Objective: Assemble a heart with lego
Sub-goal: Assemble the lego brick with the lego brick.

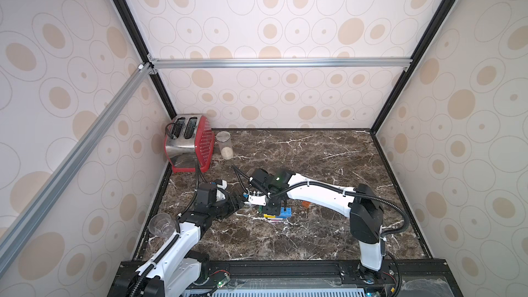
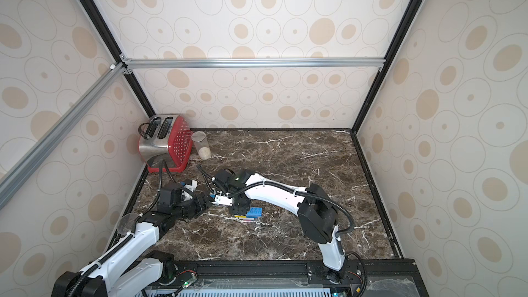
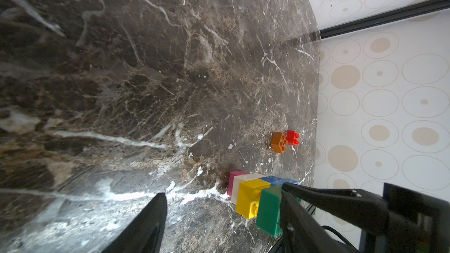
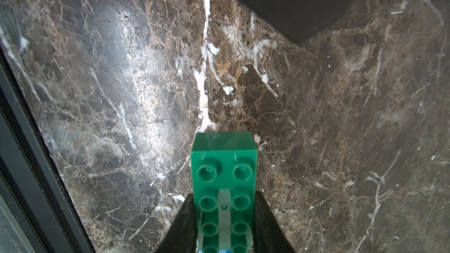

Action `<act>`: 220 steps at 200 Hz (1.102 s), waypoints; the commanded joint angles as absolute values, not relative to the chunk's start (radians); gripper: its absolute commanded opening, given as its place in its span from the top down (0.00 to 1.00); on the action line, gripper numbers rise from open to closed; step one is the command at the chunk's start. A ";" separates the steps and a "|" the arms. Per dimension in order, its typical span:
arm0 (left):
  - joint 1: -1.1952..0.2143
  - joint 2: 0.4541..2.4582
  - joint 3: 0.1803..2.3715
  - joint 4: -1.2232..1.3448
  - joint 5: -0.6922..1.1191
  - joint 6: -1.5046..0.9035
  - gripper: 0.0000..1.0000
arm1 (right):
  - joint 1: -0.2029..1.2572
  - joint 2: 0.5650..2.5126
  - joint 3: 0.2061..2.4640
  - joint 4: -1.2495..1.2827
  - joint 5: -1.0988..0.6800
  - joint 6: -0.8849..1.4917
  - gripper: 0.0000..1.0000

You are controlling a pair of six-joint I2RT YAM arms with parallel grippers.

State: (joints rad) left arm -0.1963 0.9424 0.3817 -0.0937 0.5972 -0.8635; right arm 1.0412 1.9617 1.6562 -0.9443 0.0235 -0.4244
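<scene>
- My left fingers [image 1: 240,202] hang spread and empty, low over the bench [image 3: 146,81], just beside the heart.
- The half-built heart [image 1: 283,214] stands upright on the bench between my arms. The pink brick [image 3: 235,178] is at the foot, then the white brick [image 3: 239,186], then the yellow brick [image 3: 250,195] and blue brick [image 3: 270,180] side by side.
- My right fingers [image 1: 272,210] are clenched on the long sides of the green brick [image 4: 224,156], which sits on the yellow one.
- Yellow studs show in the seam, so I judge the green brick not pressed home. Seating it is the step in hand.
- Next I should push straight down, brace the stack with my left fingers if it tips, then let go.
- Further right, the orange brick [image 3: 278,142] and red brick [image 3: 292,137] lie touching, well apart from the heart and left to fetch.
</scene>
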 commanded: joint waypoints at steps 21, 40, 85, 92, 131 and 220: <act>-0.189 0.934 0.378 -0.110 0.597 -0.847 0.27 | 1.035 1.973 1.636 -0.962 -0.010 -0.460 0.80; -0.189 0.935 0.378 -0.110 0.597 -0.847 0.27 | 1.029 1.970 1.628 -0.970 -0.014 -0.460 0.80; -0.189 0.941 0.379 -0.107 0.597 -0.845 0.27 | 1.014 1.970 1.621 -0.982 -0.020 -0.444 0.80; -0.189 0.940 0.379 -0.107 0.597 -0.845 0.27 | 1.014 1.968 1.620 -0.982 -0.021 -0.444 0.80; -0.189 0.937 0.378 -0.110 0.597 -0.844 0.27 | 1.014 1.966 1.621 -0.991 -0.035 -0.441 0.80; -0.189 0.938 0.377 -0.108 0.597 -0.843 0.27 | 1.014 1.977 1.582 -0.956 -0.019 -0.401 0.80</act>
State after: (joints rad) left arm -0.1963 0.9424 0.3763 -0.0952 0.5972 -0.8570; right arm 1.0180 1.9617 1.6138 -0.9432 -0.0338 -0.4053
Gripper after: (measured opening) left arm 0.734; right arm 0.332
